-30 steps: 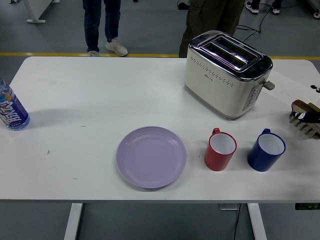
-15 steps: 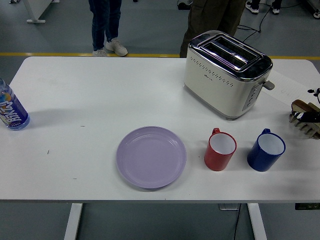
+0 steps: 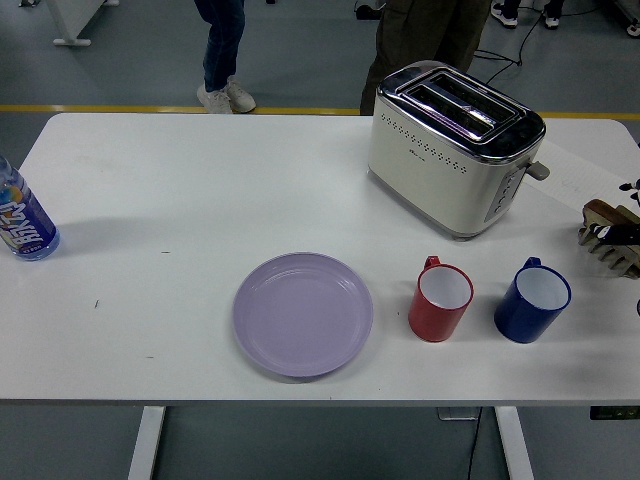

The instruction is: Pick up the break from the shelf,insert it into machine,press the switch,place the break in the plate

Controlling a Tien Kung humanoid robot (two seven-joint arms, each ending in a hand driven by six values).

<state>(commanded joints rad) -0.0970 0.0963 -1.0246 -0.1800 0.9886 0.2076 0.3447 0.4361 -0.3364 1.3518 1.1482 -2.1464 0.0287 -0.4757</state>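
A white and chrome toaster (image 3: 455, 148) stands at the back right of the table, its two slots empty and its lever (image 3: 538, 170) on the right end. At the right edge a wooden rack (image 3: 612, 250) holds a brown-crusted slice of bread (image 3: 598, 210). Only small black parts of my right hand (image 3: 622, 232) show, over the rack at the picture's edge; the rest is cut off. A lilac plate (image 3: 303, 314) lies empty near the table's front middle. My left arm is out of view.
A red cup (image 3: 441, 299) and a blue cup (image 3: 532, 300) stand between the plate and the rack. A water bottle (image 3: 22, 219) is at the left edge. Two people's legs (image 3: 222, 50) show beyond the far side.
The person in jeans beyond the table has stepped to the right. The black parts of my right hand at the rack have shifted slightly. Nothing on the table has moved.
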